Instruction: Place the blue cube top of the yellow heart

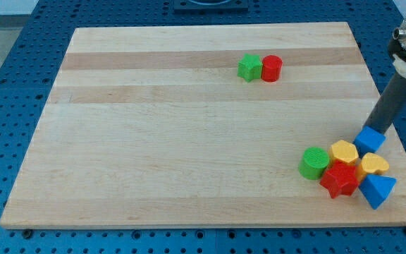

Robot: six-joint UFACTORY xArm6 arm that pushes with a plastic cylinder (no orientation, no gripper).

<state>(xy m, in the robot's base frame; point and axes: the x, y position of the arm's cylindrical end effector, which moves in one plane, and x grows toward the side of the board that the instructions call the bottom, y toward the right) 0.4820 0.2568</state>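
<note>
One blue cube (369, 139) sits just above the yellow heart (374, 165), near the board's (189, 141) right edge. My tip (376, 129), a bare rod with nothing to open or close, touches the cube's upper side. Yellow hexagon (344, 151) lies beside the heart.

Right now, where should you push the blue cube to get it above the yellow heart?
No gripping, only pushing. My tip already sits at the blue cube on its upper-right side. The cube already lies just above the yellow heart, so probably a light nudge down-left.
</note>
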